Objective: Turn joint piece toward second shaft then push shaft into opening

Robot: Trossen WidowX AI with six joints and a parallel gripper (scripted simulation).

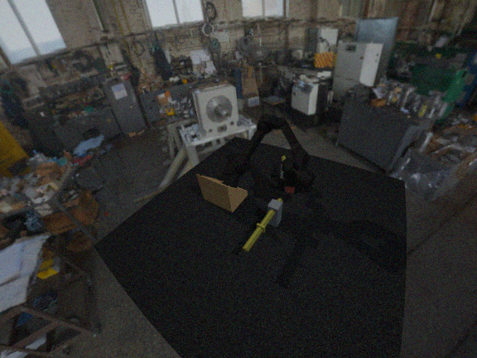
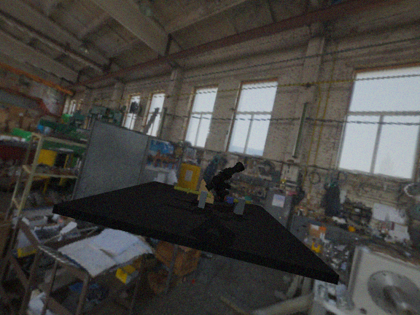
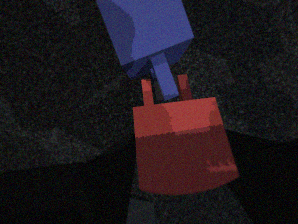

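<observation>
In the wrist view a red square joint piece point(image 3: 182, 145) fills the middle, and its two prongs straddle a short blue shaft point(image 3: 164, 77) that comes out of a blue block point(image 3: 145, 30). In the top view the joint piece point(image 1: 289, 190) shows as a small red spot under my dark gripper point(image 1: 291, 183). The gripper is closed on the piece; the fingers show as black shapes against both sides of it in the wrist view. A yellow shaft point(image 1: 258, 229) runs through a grey block point(image 1: 275, 211) in front of the arm, and its far end stops short of the red piece.
A tan wedge-shaped block point(image 1: 220, 192) point(image 2: 206, 195) stands left of the arm on the black table point(image 1: 207, 290) point(image 2: 146, 211). Two grey blocks point(image 2: 202, 200) point(image 2: 239, 206) show near the arm in the exterior view. Workshop clutter surrounds the table.
</observation>
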